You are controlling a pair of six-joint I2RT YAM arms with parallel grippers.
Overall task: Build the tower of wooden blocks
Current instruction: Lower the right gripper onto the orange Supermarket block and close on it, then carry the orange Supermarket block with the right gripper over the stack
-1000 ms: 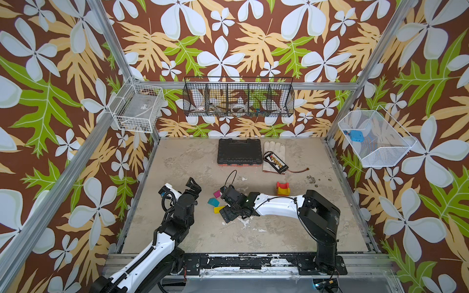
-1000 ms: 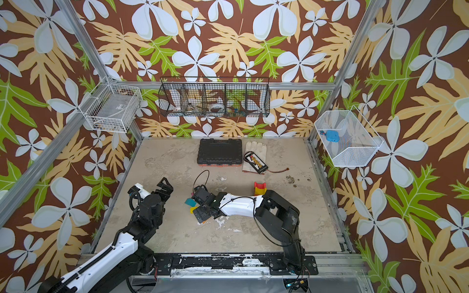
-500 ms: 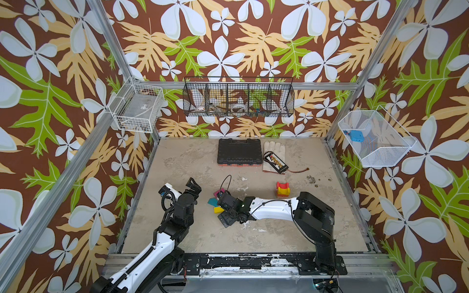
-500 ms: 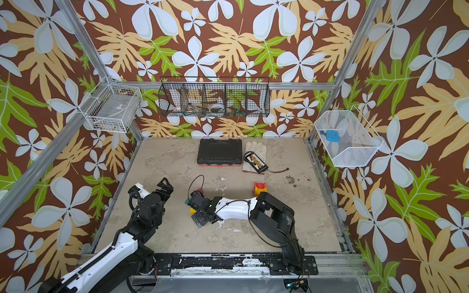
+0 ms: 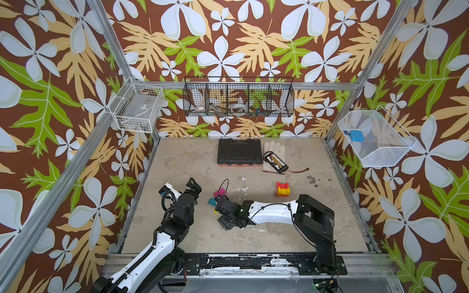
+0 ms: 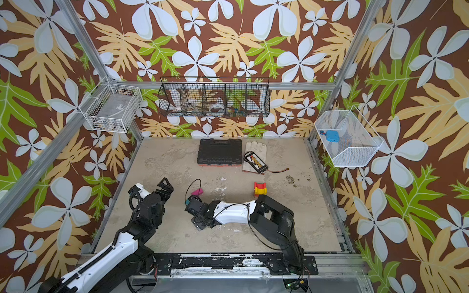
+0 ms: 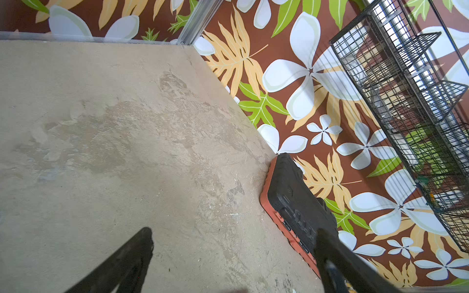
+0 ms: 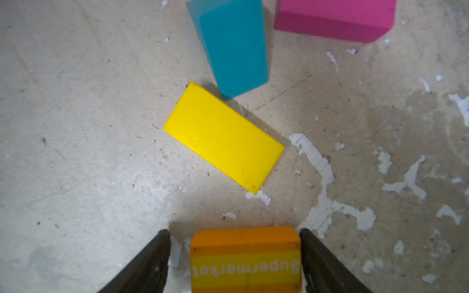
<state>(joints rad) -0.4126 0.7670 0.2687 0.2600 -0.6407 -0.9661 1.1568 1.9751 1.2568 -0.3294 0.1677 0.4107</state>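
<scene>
I judge that the step in hand is picking one more block for the tower (image 5: 283,189). The tower is a small red, yellow and orange stack, a little toward three o'clock from the middle of the table (image 5: 253,243), and it is only a few pieces high. The loose blocks lie at about nine o'clock from it, well apart.

In the right wrist view the right gripper (image 8: 234,231) is low over the floor with an orange block (image 8: 245,258) between its jaws. One finger seems to touch the block's side and the other shows a thin gap, so the jaws are spread around it, not pinching yet. Beyond the fingertips lie a yellow block (image 8: 223,137), a teal block (image 8: 233,45) and a magenta block (image 8: 335,20). The left gripper (image 7: 233,231) is spread wide and holds nothing, at nine o'clock from the loose blocks.

The next move calls for closing fully on the orange block, lifting it straight up, then carrying it toward three o'clock to the stack.

In both top views the wrist hides the right fingers and the orange block. The teal and magenta blocks are cut by the frame edge — whether teal touches yellow I cannot tell. The print on the orange block is upside down but shows whole.
</scene>
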